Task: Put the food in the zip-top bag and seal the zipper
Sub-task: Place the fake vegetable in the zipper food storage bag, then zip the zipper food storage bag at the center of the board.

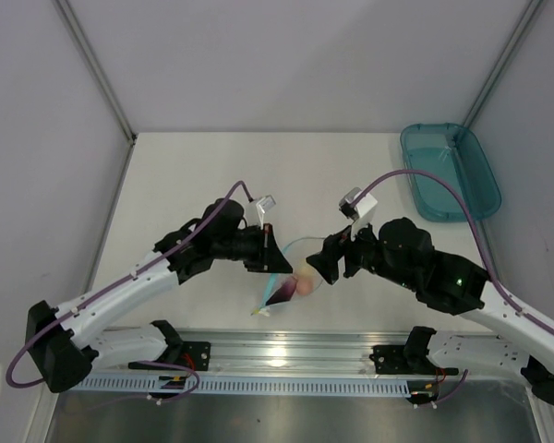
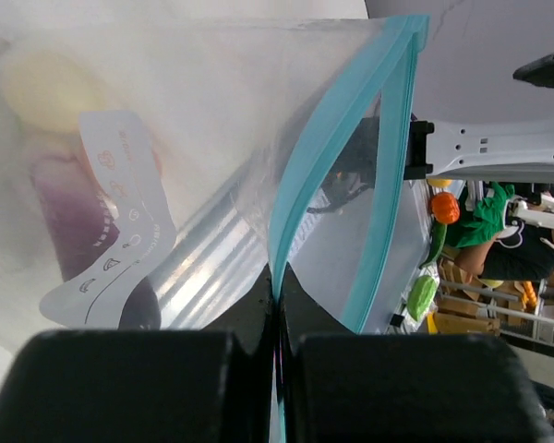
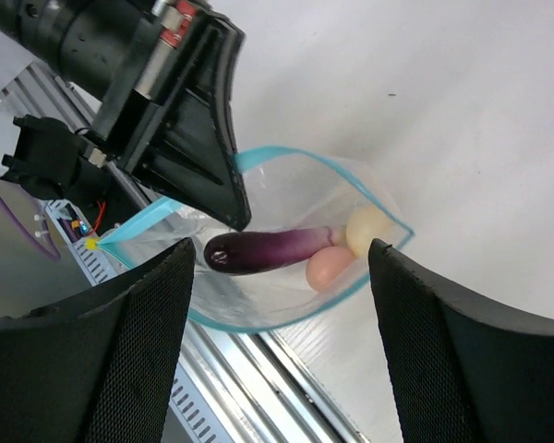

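The clear zip-top bag (image 1: 291, 268) hangs near the table's front middle with its mouth open. My left gripper (image 1: 273, 261) is shut on the teal-blue zipper (image 2: 323, 157) at one side of the mouth (image 2: 277, 297). Inside the bag lie the dark purple piece (image 3: 268, 249), the peach-pink piece (image 3: 328, 268) and the cream piece (image 3: 367, 229). The white label (image 2: 120, 221) shows on the bag wall. My right gripper (image 3: 282, 254) is open and empty, just right of the bag (image 1: 323, 268). Its fingers (image 3: 443, 341) stand either side of the open mouth, not touching it.
A teal plastic tray (image 1: 448, 171) sits at the back right of the white table. A metal rail (image 1: 277, 353) runs along the near edge right under the bag. The two wrists are close together, facing each other over the bag.
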### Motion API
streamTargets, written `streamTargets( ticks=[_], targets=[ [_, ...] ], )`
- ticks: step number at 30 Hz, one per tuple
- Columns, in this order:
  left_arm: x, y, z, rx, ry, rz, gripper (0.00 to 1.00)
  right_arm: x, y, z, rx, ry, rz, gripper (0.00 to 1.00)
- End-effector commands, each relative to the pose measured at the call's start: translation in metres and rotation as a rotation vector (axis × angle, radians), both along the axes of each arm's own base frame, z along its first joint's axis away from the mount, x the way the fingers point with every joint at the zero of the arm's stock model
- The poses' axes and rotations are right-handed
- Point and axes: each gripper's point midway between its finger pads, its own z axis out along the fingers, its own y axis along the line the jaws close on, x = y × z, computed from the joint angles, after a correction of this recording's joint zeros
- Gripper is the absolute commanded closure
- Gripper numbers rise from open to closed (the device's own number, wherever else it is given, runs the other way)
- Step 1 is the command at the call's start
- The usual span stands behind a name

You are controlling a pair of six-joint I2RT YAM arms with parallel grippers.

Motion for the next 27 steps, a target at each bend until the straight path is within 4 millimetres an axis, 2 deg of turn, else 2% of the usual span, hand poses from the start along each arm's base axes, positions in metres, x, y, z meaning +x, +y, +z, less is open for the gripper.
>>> streamTargets(
  ticks=[1, 4, 7, 14, 17, 19, 22, 25, 27],
  targets=[
    [0.008, 0.012, 0.021, -0.03, -0.062, 0.099, 0.99, 0.003, -0.017, 0.006, 0.007, 0.025, -0.077, 0.23],
    [0.016, 0.021, 0.025, -0.036, -0.04, 0.215, 0.99, -0.006, -0.015, -0.005, -0.003, 0.073, -0.03, 0.23],
    [0.034, 0.033, 0.032, -0.069, -0.051, 0.389, 0.99, -0.015, -0.009, -0.016, -0.02, 0.136, 0.01, 0.24],
    [0.058, 0.046, 0.035, -0.06, -0.031, 0.602, 0.99, -0.025, -0.002, -0.001, 0.039, 0.152, 0.052, 0.23],
    [0.061, 0.049, 0.033, -0.052, -0.013, 0.66, 0.99, -0.039, 0.006, 0.003, 0.05, 0.162, 0.148, 0.23],
    [0.064, 0.059, 0.025, -0.015, 0.017, 0.761, 0.99, -0.051, 0.015, 0.0, 0.046, 0.187, 0.226, 0.24],
    [0.069, 0.064, 0.027, -0.022, 0.028, 0.84, 0.99, -0.06, 0.028, -0.007, 0.027, 0.217, 0.272, 0.26],
    [0.073, 0.065, 0.023, -0.003, 0.037, 0.876, 1.0, -0.062, 0.037, -0.009, 0.031, 0.23, 0.269, 0.27],
    [0.075, 0.064, 0.029, -0.008, 0.038, 0.889, 0.99, -0.063, 0.044, -0.011, 0.034, 0.241, 0.26, 0.28]
  ],
)
